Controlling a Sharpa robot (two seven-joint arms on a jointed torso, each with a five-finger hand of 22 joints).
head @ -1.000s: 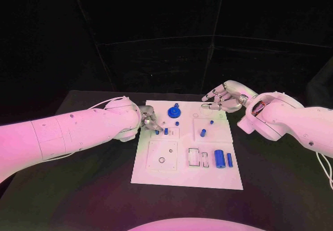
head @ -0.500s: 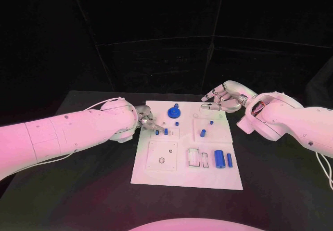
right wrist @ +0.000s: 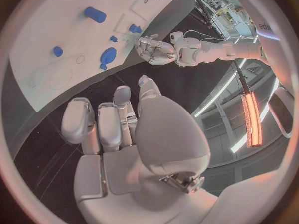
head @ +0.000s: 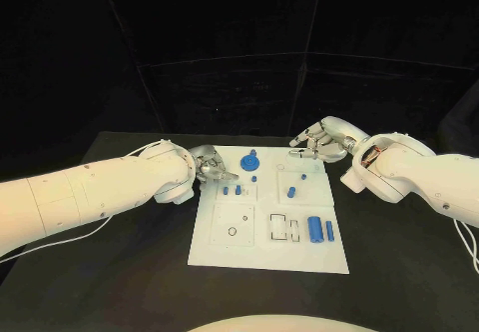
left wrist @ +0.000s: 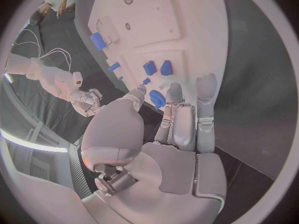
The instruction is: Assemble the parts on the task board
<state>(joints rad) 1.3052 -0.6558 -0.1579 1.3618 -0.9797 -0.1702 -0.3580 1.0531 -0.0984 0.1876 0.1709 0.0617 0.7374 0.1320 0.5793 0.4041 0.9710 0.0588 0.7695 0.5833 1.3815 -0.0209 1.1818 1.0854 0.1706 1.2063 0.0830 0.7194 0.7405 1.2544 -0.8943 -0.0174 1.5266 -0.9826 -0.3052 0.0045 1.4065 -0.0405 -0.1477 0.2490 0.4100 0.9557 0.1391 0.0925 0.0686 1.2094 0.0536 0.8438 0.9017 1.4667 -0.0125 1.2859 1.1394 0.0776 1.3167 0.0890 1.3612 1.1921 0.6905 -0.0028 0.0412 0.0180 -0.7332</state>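
Task board, flat white plate, carries glossy blue cylinders; both silver hands hover released.

The white rectangular task board has bare surface along its lower edge in the frame's centre. Mid-board, a thick blue cylinder and a slim blue rod block the right side. At the upper left edge the silver left hand crowds two small blue pegs; the silver right hand hovers over the upper right corner, well to the right of a round blue knob.
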